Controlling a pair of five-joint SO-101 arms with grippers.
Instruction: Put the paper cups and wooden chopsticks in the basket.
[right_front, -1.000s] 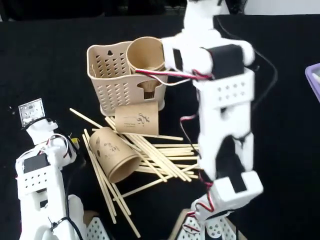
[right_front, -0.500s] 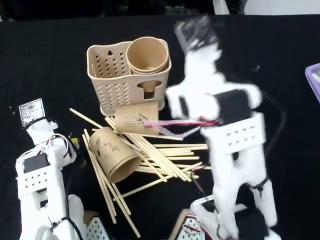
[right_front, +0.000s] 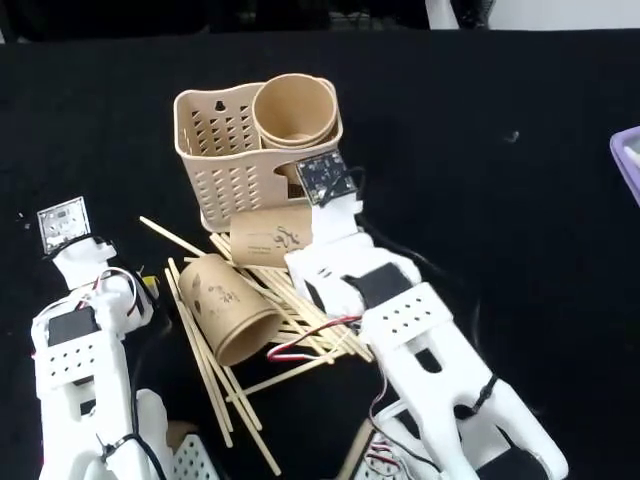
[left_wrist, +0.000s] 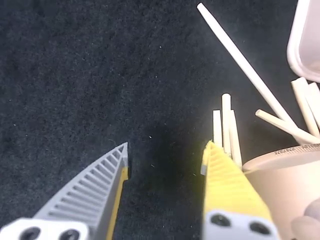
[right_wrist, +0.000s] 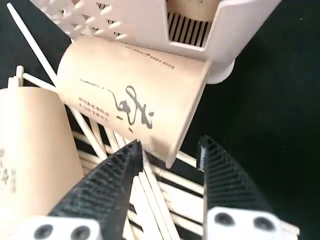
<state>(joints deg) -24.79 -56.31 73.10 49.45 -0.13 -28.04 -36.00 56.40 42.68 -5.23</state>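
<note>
right arm (right_front: 400, 330) swung down from upper centre to mid-frame, right gripper (right_wrist: 169, 146) now at the lying paper cup (right_front: 272, 238)

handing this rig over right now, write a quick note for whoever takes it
Left pincer: open, empty, low over the table beside some chopstick ends.
Right pincer: open, empty, at the rim of the near cup, which lies on its side right by the front of the basket.
Second cup: on its side on the scattered chopsticks, nearer the left arm.
Done: nested cups stand in the basket.
Left: both lying cups and all the chopsticks on the table still need to go in. The near cup is probably the next grasp.
</note>
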